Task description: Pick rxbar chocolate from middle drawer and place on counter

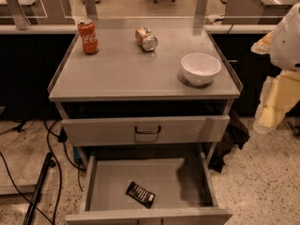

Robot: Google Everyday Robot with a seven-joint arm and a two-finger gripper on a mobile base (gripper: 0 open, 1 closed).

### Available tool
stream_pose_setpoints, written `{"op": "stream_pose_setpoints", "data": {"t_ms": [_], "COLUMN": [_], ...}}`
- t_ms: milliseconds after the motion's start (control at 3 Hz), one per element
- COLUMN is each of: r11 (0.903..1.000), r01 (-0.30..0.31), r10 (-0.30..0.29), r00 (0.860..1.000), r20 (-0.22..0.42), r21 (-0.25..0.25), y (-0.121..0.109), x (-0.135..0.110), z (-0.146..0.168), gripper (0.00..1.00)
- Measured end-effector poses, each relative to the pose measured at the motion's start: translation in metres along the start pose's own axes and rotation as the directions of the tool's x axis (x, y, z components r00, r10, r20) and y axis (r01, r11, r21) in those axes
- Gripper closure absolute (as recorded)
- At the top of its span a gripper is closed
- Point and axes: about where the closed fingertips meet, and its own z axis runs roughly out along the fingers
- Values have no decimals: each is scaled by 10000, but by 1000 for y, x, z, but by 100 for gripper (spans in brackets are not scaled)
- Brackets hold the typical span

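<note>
The rxbar chocolate (140,194), a small dark wrapper with pale lettering, lies flat on the floor of the open middle drawer (108,182), near its front and a little left of centre. The counter (136,69) is the grey cabinet top above. My arm and gripper (274,109) hang at the right edge of the view, beside the cabinet, level with the counter and upper drawer, well up and to the right of the bar. The gripper holds nothing that I can see.
On the counter stand a red cola can (87,36) at the back left, a tan dented can (146,39) on its side at the back middle, and a white bowl (200,68) at the right. The upper drawer front (147,130) with a dark handle is nearly shut. Cables lie on the floor at left.
</note>
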Motion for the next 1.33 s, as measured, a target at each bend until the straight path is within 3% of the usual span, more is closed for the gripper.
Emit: {"op": "stream_pose_setpoints", "data": {"t_ms": [333, 667, 1333], "r11": [10000, 9991, 9970], "r01": [-47, -290, -718], "r10": [46, 281, 683], "r00": [10000, 9992, 9917], "r20": [54, 292, 1088], "r21": [77, 323, 291], "y": [0, 1, 14], "x": [-1, 1, -14], "z": [0, 11, 77], "gripper": [0, 19, 65]}}
